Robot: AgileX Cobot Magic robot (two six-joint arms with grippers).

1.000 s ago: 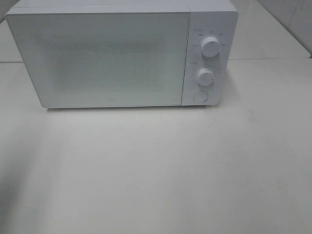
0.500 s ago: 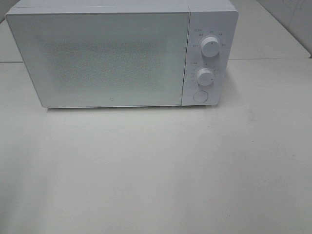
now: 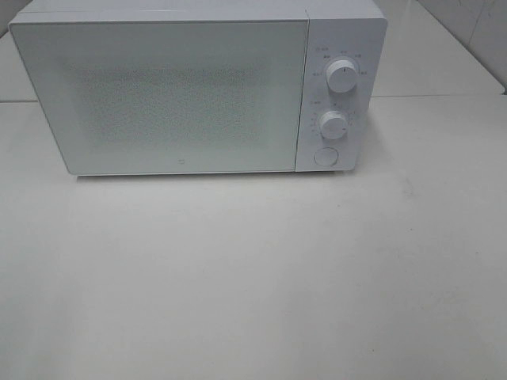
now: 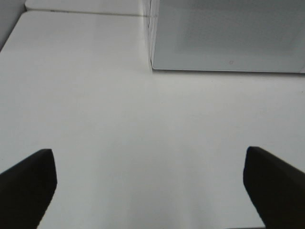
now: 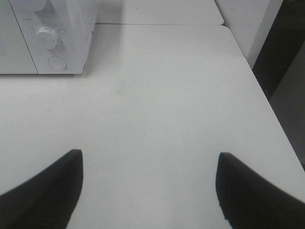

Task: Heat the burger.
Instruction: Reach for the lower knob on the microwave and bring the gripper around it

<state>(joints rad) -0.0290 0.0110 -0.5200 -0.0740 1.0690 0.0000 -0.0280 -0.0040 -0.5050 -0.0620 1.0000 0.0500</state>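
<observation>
The burger is not in view in any frame. A white microwave (image 3: 198, 87) stands at the back of the white table with its door shut; the door's frosted window shows nothing clearly inside. It has two round knobs (image 3: 341, 77) and a round button (image 3: 325, 157) on its right panel. My left gripper (image 4: 150, 186) is open and empty over bare table, in front of the microwave's left corner (image 4: 224, 38). My right gripper (image 5: 147, 191) is open and empty over bare table, to the right of the microwave's control panel (image 5: 50, 36). Neither gripper shows in the exterior high view.
The white table (image 3: 253, 277) stretches in front of the microwave. Its right edge (image 5: 267, 100) drops off beside a dark gap. A seam between table tops runs behind the microwave (image 4: 86, 12).
</observation>
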